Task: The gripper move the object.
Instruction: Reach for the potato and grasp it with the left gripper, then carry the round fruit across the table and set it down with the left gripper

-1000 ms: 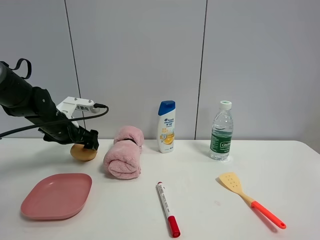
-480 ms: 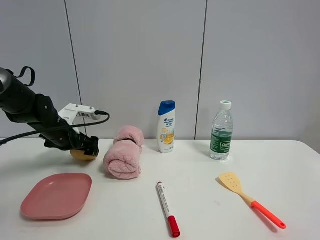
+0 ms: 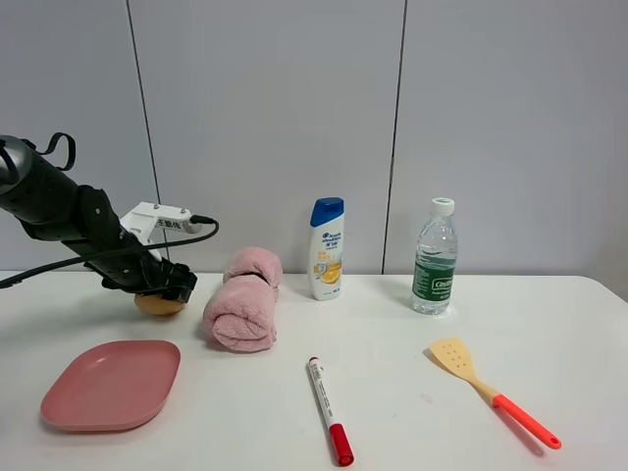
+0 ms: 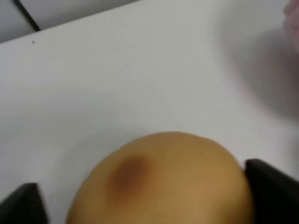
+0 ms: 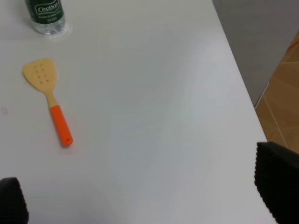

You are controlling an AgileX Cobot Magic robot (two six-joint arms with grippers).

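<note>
The object (image 3: 157,305) is a tan-brown rounded lump with a darker spot. It is at the table's back left, just left of the rolled pink towel (image 3: 242,299). My left gripper (image 3: 163,287) comes down on it from above and is closing on it. In the left wrist view the object (image 4: 163,182) fills the space between the two black fingertips (image 4: 273,193). It rests on the table. My right gripper (image 5: 145,196) is open and empty over the table's right end and does not show in the exterior view.
A pink plate (image 3: 113,383) lies in front of the object. A shampoo bottle (image 3: 327,248) and a water bottle (image 3: 435,257) stand at the back. A red-capped marker (image 3: 328,409) and a yellow spatula (image 3: 486,391) lie in front. The table's right edge (image 5: 238,84) is close to my right gripper.
My left gripper has closed in lower over the object and covers more of it. The object has shifted very slightly left. Nothing else has moved.
</note>
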